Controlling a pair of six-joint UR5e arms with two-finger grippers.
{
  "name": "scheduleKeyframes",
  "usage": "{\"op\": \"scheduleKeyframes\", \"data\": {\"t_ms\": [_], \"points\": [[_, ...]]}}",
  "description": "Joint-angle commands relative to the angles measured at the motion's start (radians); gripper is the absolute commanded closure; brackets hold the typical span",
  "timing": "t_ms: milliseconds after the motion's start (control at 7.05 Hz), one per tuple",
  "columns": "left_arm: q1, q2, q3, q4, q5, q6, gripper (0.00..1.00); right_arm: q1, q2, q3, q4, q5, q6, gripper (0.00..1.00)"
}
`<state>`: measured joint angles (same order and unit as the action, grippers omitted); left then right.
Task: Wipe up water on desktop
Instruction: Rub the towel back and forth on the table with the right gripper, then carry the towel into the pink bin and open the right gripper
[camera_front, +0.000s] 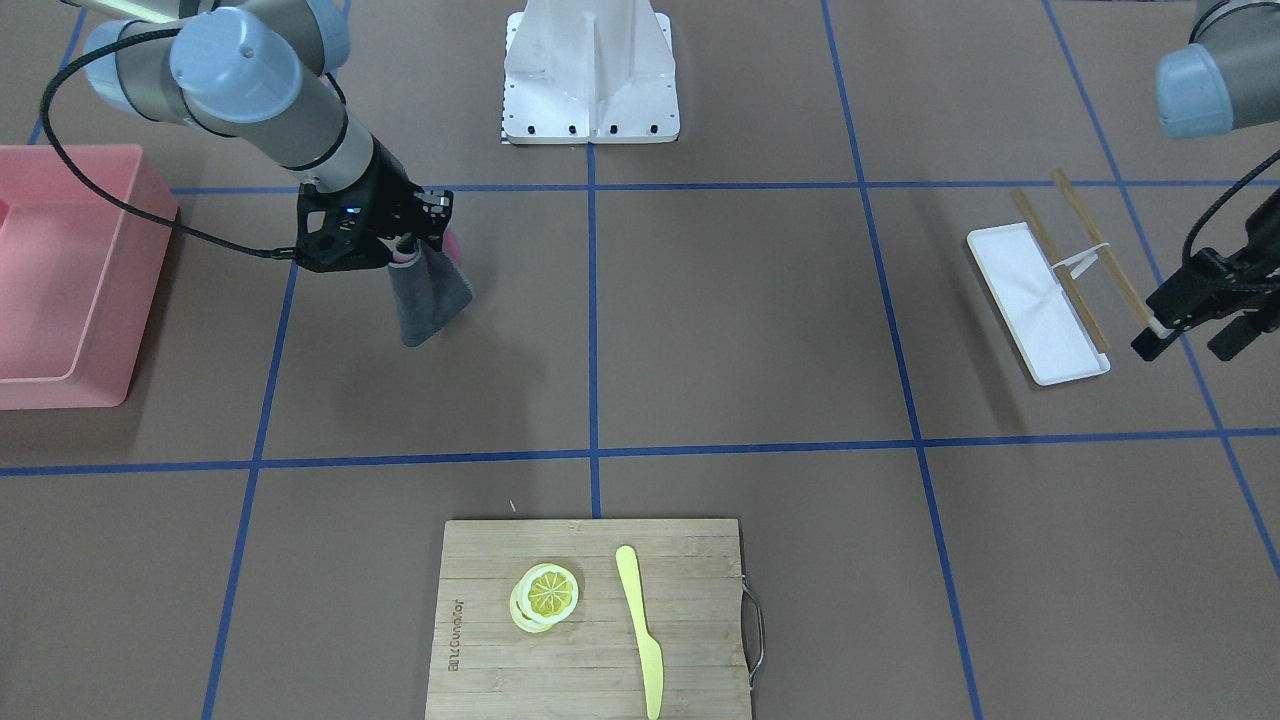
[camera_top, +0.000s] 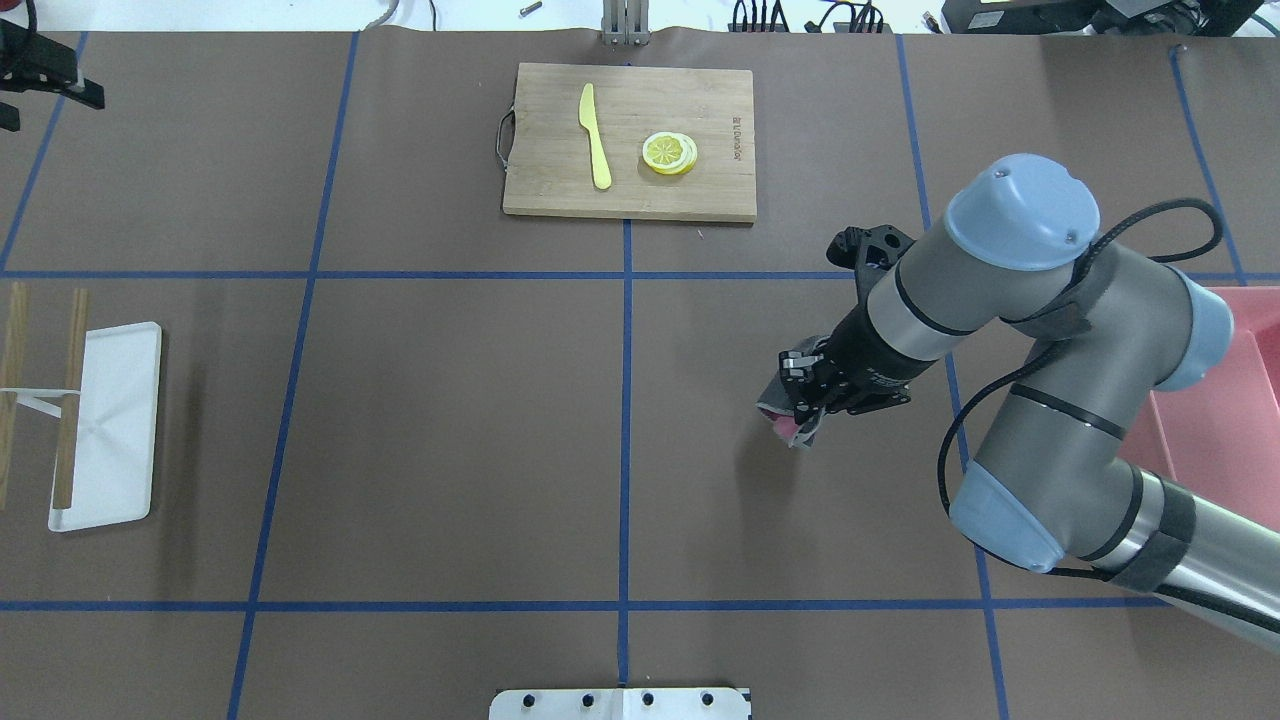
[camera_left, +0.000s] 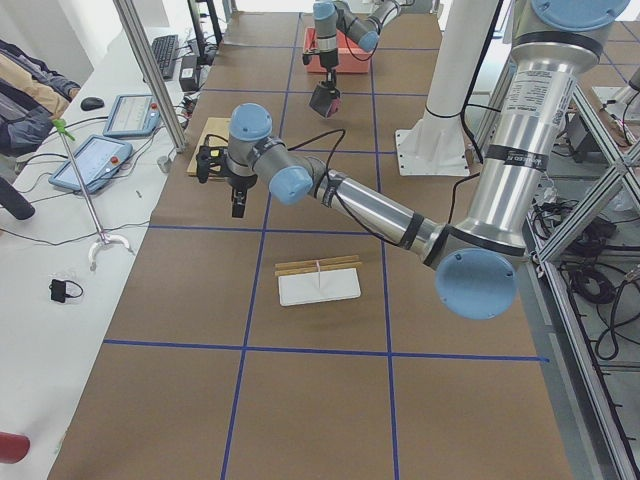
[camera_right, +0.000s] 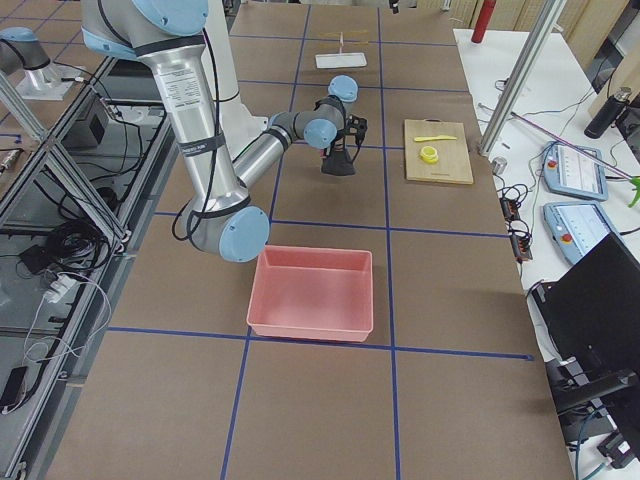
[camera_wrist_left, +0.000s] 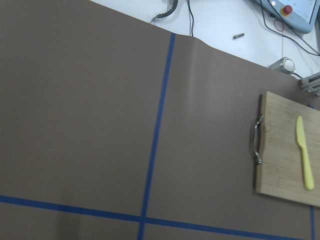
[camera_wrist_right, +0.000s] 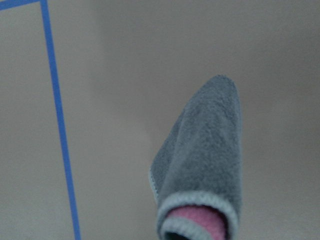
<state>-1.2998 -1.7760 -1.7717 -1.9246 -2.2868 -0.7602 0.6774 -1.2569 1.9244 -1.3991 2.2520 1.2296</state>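
Exterior front-facing view: right gripper (camera_front: 412, 250) clamps a grey cloth (camera_front: 432, 298) hanging over the desktop (camera_front: 740, 320); left gripper (camera_front: 1188, 345) hovers beside the white tray (camera_front: 1008, 268), fingers spread.

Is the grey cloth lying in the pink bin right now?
No: the grey cloth hangs from the shut right gripper over the desktop, clear of the pink bin.

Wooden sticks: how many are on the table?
2. One wooden stick lies along the edge of the white tray. The other lies just beside it on the desktop, off the tray. None look hidden.
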Motion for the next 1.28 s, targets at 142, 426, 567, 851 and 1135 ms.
{"op": "scheduleKeyframes", "data": {"t_ms": [142, 426, 567, 851, 1135], "points": [[-0.030, 0.090, 0.000, 0.035, 0.067, 0.242, 0.02, 0.245, -0.354, 0.204, -0.003, 0.146, -0.212, 1.00], [-0.042, 0.089, 0.008, 0.094, 0.078, 0.335, 0.02, 0.423, -0.569, 0.283, -0.003, 0.196, -0.414, 1.00], [-0.048, 0.083, 0.003, 0.123, 0.082, 0.349, 0.02, 0.479, -0.646, 0.284, -0.003, 0.196, -0.515, 1.00], [-0.050, 0.081, 0.002, 0.125, 0.081, 0.348, 0.02, 0.537, -0.723, 0.233, -0.011, 0.173, -0.723, 1.00], [-0.050, 0.078, -0.008, 0.147, 0.081, 0.348, 0.02, 0.567, -0.728, 0.122, -0.008, 0.094, -0.843, 0.04]]}}
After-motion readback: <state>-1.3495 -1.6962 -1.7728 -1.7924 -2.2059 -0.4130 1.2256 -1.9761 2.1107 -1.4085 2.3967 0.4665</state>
